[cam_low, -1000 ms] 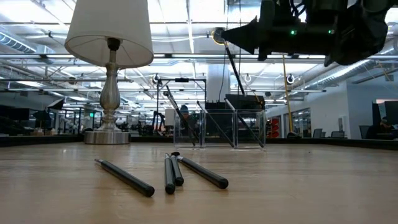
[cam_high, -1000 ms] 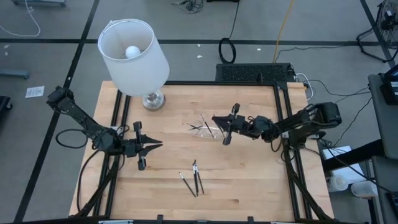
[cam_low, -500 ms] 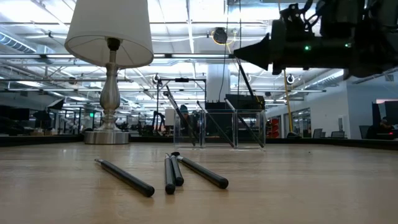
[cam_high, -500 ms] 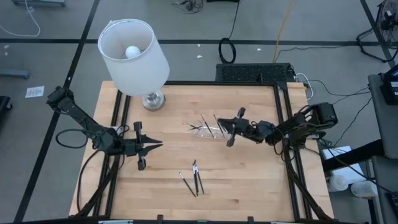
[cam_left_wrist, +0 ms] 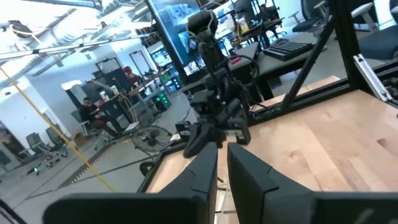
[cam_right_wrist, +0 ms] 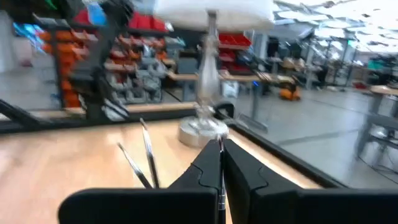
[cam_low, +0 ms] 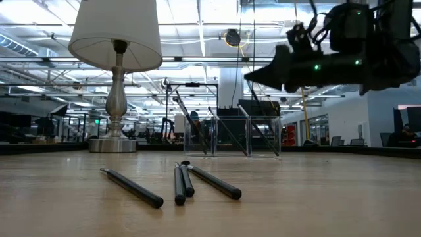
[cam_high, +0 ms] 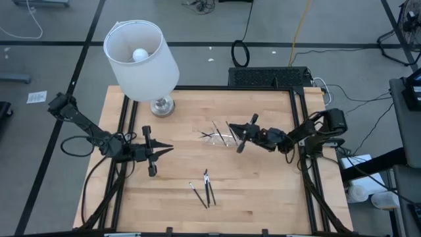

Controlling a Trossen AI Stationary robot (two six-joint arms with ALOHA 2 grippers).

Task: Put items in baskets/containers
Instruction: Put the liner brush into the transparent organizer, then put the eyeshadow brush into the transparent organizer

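A clear tray (cam_high: 217, 135) stands mid-table with two thin sticks (cam_right_wrist: 142, 158) leaning in it. Four dark sticks (cam_high: 205, 191) lie flat on the wood nearer the front edge (cam_low: 181, 184). My right gripper (cam_high: 232, 129) hovers at the tray's right end, above its rim (cam_low: 248, 76), shut on another thin stick. My left gripper (cam_high: 168, 150) waits above the table's left part and points toward the tray. Its fingers (cam_left_wrist: 242, 174) are nearly together, with nothing seen between them. My right gripper pinches a thin stick near its upper end (cam_right_wrist: 220, 163) between its two fingertips. The fingers come about level from the table's right and lie across the stick. The stick hangs slanting below them into the tray (cam_low: 258, 92). Whether its lower end rests there, I cannot tell.
A lamp with a white shade (cam_high: 141, 52) stands on its metal base (cam_high: 162, 105) at the far left of the table. Black frame rails (cam_high: 299, 131) run along the left and right sides. Bare wood lies between the tray and the four loose sticks.
My right gripper has sunk toward the tray, staying shut on its stick. The stick has gone down with it, and more of it now stands inside the tray. My left gripper has kept its place.
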